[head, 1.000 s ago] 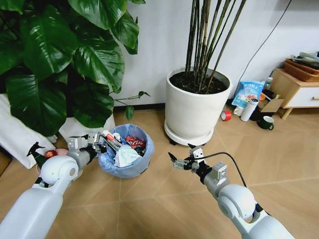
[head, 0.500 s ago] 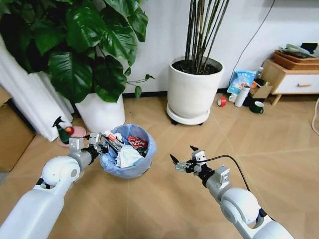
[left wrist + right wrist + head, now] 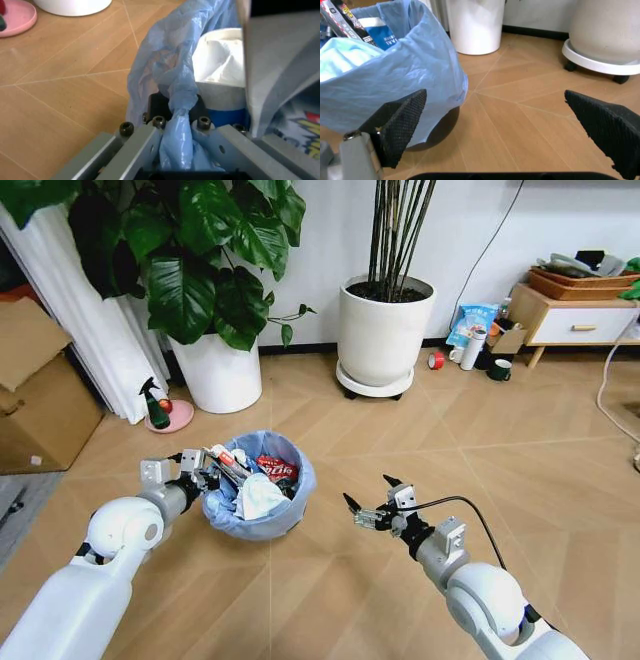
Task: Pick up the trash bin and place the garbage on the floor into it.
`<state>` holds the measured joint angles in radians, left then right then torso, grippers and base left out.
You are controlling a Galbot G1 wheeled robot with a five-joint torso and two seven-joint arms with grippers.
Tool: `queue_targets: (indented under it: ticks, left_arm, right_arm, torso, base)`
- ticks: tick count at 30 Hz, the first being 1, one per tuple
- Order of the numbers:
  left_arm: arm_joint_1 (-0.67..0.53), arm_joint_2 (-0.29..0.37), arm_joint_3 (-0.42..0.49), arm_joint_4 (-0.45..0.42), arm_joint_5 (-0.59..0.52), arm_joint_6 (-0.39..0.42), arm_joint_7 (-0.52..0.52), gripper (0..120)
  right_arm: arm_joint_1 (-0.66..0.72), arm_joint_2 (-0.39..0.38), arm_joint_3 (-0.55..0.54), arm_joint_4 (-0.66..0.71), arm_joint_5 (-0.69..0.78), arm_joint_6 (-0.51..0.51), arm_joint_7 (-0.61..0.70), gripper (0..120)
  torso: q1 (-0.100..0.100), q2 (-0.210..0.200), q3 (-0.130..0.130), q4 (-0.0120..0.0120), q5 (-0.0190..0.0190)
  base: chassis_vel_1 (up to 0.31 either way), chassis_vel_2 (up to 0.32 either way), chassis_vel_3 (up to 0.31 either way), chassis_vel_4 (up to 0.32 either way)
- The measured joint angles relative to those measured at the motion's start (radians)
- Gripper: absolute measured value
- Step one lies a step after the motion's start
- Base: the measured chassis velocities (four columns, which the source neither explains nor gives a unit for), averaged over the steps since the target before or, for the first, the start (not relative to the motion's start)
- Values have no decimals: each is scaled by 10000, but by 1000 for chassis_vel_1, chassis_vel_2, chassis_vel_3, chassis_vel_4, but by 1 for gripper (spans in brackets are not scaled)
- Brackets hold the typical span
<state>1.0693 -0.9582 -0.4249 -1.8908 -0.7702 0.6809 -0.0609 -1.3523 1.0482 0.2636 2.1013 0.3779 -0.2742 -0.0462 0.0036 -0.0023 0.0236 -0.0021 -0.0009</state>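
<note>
Above the tan chevron floor (image 3: 560,480), the small blue-bagged trash bin (image 3: 258,498) is gripped by the left tool (image 3: 208,471).
Mixed garbage (image 3: 252,478) is judged collected; the right tool (image 3: 365,506) is held released, empty.

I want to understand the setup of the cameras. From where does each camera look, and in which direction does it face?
Head view: on the robot's head, facing forward and down at the floor; both arms show, the left gripper on the trash bin, the right gripper open beside it.
Left wrist view: on the left wrist, looking along its fingers, which pinch the bin's blue bag.
Right wrist view: on the right wrist, looking between its open fingers toward the bin.
Shared: all three show the trash bin and the floor.
</note>
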Motion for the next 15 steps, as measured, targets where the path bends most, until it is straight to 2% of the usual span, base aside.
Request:
queue_targets:
  ticks: [8,11,15]
  left_arm:
    - [36,-39,-101,-70,-5,-1,-20,0]
    - [44,-53,-104,-77,-5,0,-26,0]
    - [74,-105,-119,-122,-7,0,-49,0]
  right_arm:
    - [-24,-39,-174,96,32,-163,61,100]
    - [-47,-42,-177,120,37,-178,77,100]
    - [-211,-66,-101,235,60,-230,121,100]
  torso:
    - [10,-2,8,0,0]
    - [10,-2,7,-1,1]
    - [6,-2,3,-6,-3]
  base:
    - [5,-19,-15,24]
    - [48,-50,-121,132]
    - [175,-204,-225,151]
